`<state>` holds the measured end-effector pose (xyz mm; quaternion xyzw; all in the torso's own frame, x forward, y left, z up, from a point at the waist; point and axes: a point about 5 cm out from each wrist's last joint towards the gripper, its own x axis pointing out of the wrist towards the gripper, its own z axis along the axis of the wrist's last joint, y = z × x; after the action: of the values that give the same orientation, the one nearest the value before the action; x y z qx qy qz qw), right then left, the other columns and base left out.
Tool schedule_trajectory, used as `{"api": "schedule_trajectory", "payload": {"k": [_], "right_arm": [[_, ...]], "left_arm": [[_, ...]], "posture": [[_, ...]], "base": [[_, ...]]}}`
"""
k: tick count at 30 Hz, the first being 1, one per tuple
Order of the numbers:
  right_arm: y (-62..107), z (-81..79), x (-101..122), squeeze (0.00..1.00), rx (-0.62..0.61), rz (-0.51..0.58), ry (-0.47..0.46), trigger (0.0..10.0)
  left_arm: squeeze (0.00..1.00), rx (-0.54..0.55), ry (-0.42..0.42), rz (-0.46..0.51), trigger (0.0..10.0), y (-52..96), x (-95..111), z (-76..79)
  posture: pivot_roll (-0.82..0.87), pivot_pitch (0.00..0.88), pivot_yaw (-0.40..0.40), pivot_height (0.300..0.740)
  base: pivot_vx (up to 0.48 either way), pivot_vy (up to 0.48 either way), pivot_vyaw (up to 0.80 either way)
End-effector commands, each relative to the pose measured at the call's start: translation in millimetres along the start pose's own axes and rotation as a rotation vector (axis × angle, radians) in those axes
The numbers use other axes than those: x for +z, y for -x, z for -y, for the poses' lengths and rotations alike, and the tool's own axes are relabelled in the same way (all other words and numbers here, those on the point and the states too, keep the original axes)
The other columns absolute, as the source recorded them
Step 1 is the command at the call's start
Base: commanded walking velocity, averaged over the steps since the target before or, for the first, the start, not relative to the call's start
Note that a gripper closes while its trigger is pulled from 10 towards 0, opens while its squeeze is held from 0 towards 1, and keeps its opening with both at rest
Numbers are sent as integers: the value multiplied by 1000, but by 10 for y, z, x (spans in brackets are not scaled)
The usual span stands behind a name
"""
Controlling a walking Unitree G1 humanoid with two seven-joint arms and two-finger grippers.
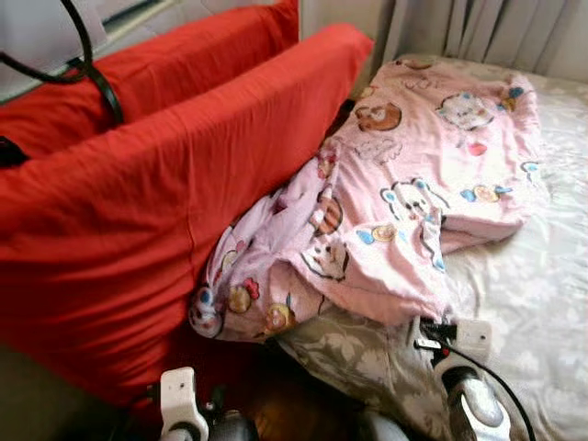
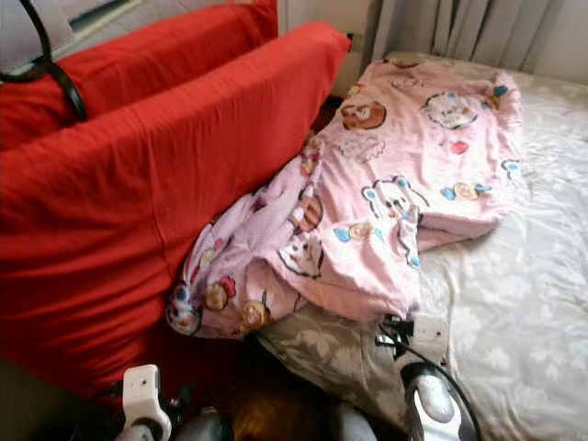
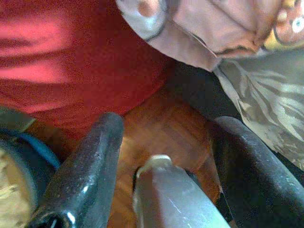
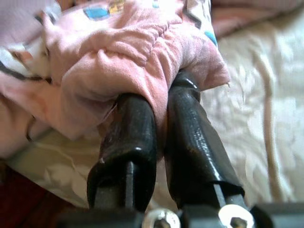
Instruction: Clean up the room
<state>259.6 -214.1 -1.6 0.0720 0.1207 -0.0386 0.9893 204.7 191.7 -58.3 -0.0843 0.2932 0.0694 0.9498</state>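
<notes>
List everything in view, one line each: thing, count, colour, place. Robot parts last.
Pink cartoon-print blanket: one, pink with animal figures, spread on the bed, its near corner hanging off the bed edge toward the red cushions.
Pale floral-patterned bed sheet: one, grey-white, covering the bed under the blanket.
Large red fabric-covered cushions: two, red, standing on edge beside the bed.
Grey curtain: one, grey, behind the bed.
Brown wooden floor: brown, between cushions and bed.
Left gripper: one, black fingers apart, over the floor.
Right gripper: one, black fingers pinching the blanket's near edge.
</notes>
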Motion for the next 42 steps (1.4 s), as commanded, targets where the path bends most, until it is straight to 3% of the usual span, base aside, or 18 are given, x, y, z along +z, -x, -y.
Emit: {"api": "schedule_trajectory", "payload": {"k": [1, 6, 18, 24, 42], "right_arm": [[5, 20, 11, 0, -19, 12, -11, 10000], [18, 54, 23, 0, -43, 27, -19, 10000], [-3, 81, 48, 0, -46, 26, -6, 10000], [-28, 62, 71, 0, -50, 31, -9, 10000], [-12, 10, 86, 0, -87, 73, -12, 10000]], "left_arm": [[0, 26, -9, -45, 10000, 35, -97, -44], [0, 31, -57, -121, 10000, 83, -265, 8], [0, 4, -93, -176, 10000, 112, -383, 159], [0, 9, -93, -201, 10000, 81, -345, 62], [0, -4, -118, -211, 10000, 106, -367, -14]], "posture": [[-56, 99, 11, 739], [-64, 88, 1, 740], [-69, 64, -18, 740], [-73, 58, -19, 740], [-62, 101, 10, 740]], "base": [[0, 0, 0], [0, 0, 0], [0, 0, 0], [0, 0, 0], [0, 0, 0]]}}
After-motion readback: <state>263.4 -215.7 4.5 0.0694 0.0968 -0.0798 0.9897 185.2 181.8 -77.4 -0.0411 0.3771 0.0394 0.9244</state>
